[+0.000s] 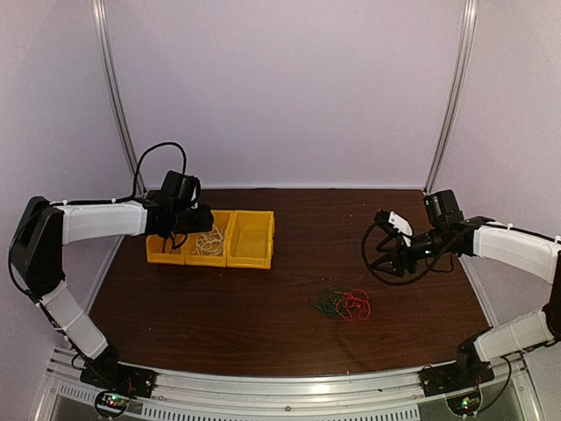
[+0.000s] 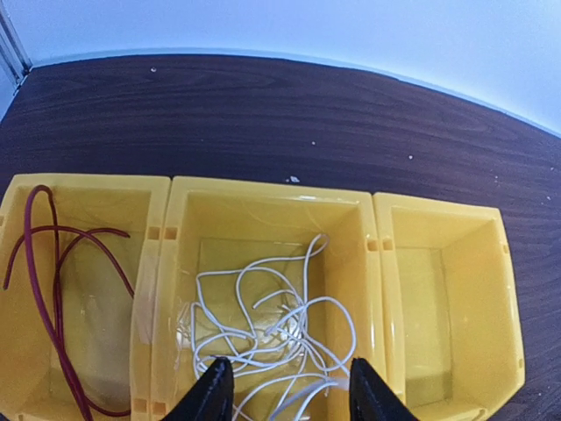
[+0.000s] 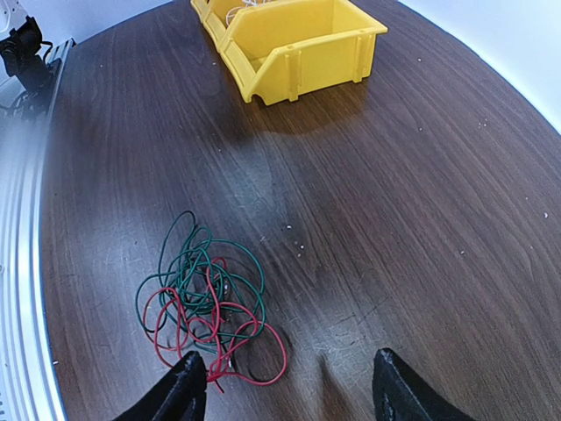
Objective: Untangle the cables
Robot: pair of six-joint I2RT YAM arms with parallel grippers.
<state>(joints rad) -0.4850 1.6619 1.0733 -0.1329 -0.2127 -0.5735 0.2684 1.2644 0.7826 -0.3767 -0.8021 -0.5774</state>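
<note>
Left hand [image 2: 291, 388] parted over white cables [image 2: 263, 324] in middle bin [image 2: 263, 189], right hand [image 3: 287, 388] wide — red-green tangle [image 3: 206, 307] beside it

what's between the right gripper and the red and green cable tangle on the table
Nothing visible. The right gripper hangs open near the red and green tangle, and only bare table shows between them. The yellow bins sit far beyond the tangle, off that path.

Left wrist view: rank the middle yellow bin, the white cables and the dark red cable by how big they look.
1. The middle yellow bin, clearly largest.
2 and 3. The white cables and the dark red cable: their spreads look about alike, the white tangle denser, so no firm ranking.
</note>
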